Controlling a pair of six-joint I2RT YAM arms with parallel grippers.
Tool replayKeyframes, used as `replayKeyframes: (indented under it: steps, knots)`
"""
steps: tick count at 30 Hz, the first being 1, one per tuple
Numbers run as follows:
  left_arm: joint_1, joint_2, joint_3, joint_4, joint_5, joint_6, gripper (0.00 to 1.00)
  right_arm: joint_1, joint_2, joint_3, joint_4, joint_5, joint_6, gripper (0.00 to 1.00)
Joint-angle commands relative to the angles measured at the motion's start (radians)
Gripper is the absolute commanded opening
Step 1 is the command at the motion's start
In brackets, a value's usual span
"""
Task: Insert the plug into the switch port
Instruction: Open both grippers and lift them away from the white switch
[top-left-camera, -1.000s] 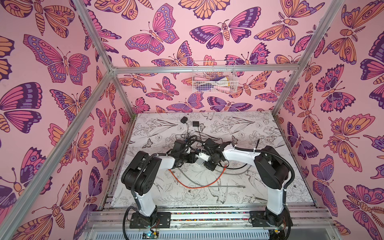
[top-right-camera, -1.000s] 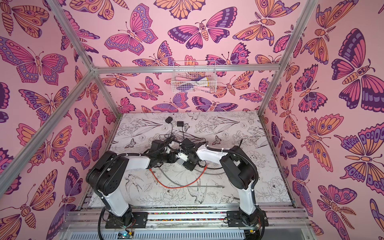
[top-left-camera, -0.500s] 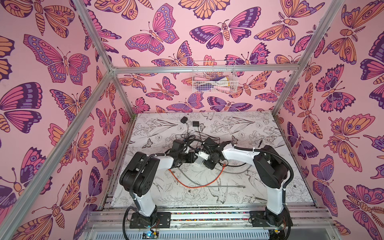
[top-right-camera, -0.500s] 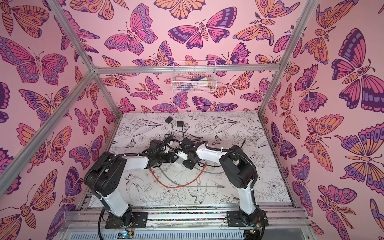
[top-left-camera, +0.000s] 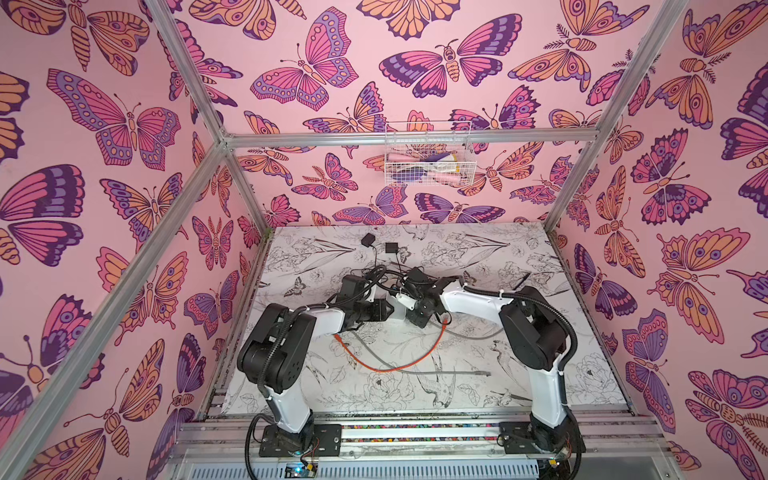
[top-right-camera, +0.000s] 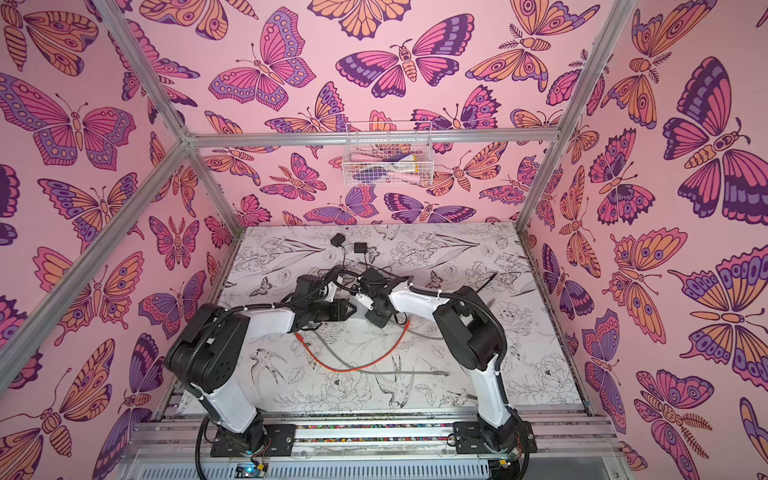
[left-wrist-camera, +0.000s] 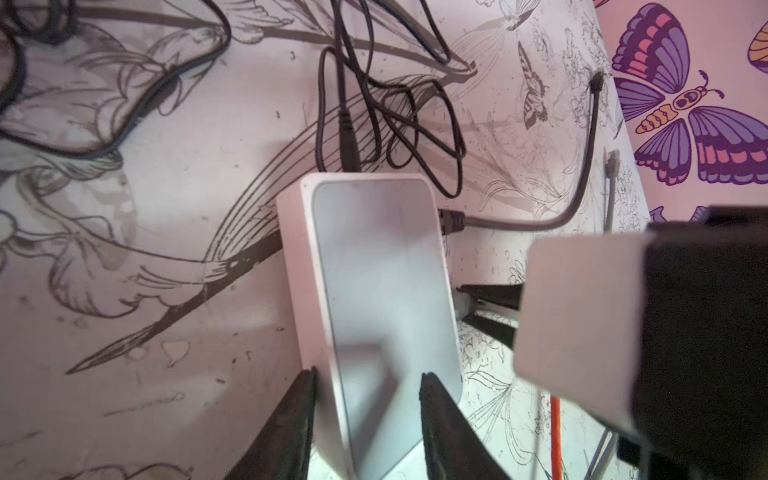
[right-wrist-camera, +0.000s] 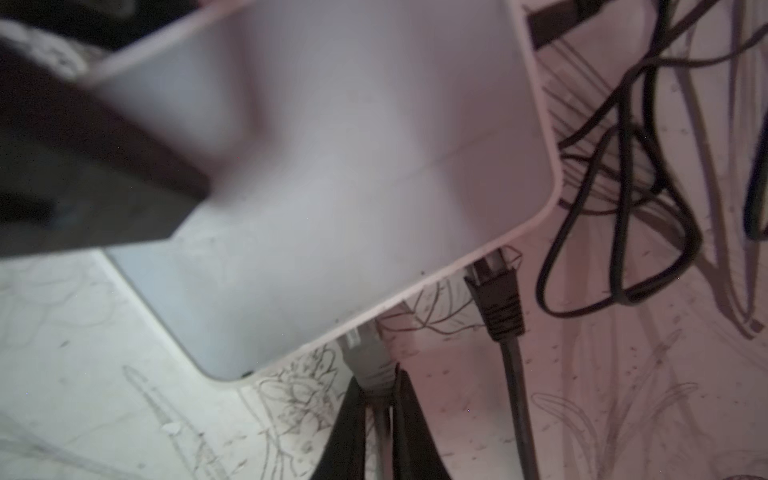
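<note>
Your left fingers (left-wrist-camera: 291, 424) clamp the switch (left-wrist-camera: 382, 282) end; your right fingers (right-wrist-camera: 417, 440) pinch the grey plug (right-wrist-camera: 368, 361) at its port edge, beside the black plug (right-wrist-camera: 498, 307). Push crooked and it may jam or shove the switch loose.

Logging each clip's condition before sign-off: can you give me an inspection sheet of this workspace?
Surface: floral-print table, dirt specks.
Job's things: white switch between the grippers; grey plug at its edge, seating hidden.
Clutter: two black adapters at the back.
Grippers: left gripper shut on the white switch; right gripper shut on the grey plug.
Cables: black plug already in the switch; orange cable and loose grey cable on the table.
Surroundings: butterfly walls; wire basket on the back wall.
</note>
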Motion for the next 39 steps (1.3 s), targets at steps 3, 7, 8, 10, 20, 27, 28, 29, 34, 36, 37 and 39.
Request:
replayKeyframes:
  steps: [3,7,8,10,20,27,28,29,34,36,37,39]
  knots:
    - [-0.016,0.003,0.012,-0.026,0.129,0.005,0.43,0.003,0.074,0.11,0.064,-0.005,-0.04,0.12]
    - [0.004,0.008,0.051,-0.069,0.135,0.019,0.43,0.003,0.099,0.184,0.013,0.023,-0.052,0.13]
    - [0.008,0.008,0.059,-0.079,0.132,0.024,0.44,0.003,0.099,0.197,-0.003,0.016,-0.047,0.13]
    - [0.019,-0.004,0.066,-0.095,0.113,0.033,0.46,0.002,0.082,0.172,0.014,0.001,-0.042,0.13]
    - [0.063,-0.157,0.056,-0.187,0.056,0.058,0.55,0.003,-0.082,0.014,0.063,0.039,-0.014,0.38]
    - [0.061,-0.401,-0.016,-0.22,-0.008,0.042,0.57,0.003,-0.246,-0.04,0.042,0.05,0.021,0.4]
    - [0.061,-0.431,-0.023,-0.227,-0.013,0.042,0.57,0.003,-0.269,-0.052,0.045,0.05,0.028,0.4]
    - [0.059,-0.467,-0.032,-0.234,-0.02,0.042,0.57,0.004,-0.296,-0.066,0.049,0.05,0.034,0.41]
    - [0.049,-0.644,-0.064,-0.29,-0.103,0.047,0.57,0.002,-0.416,-0.128,0.061,0.048,0.059,0.43]
    - [0.046,-0.706,-0.068,-0.32,-0.146,0.051,0.57,0.002,-0.464,-0.147,0.065,0.066,0.071,0.43]
    - [0.046,-0.737,-0.069,-0.335,-0.167,0.054,0.57,0.002,-0.491,-0.156,0.07,0.074,0.076,0.44]
    - [0.044,-0.791,-0.07,-0.361,-0.206,0.06,0.58,0.003,-0.549,-0.176,0.08,0.082,0.085,0.44]
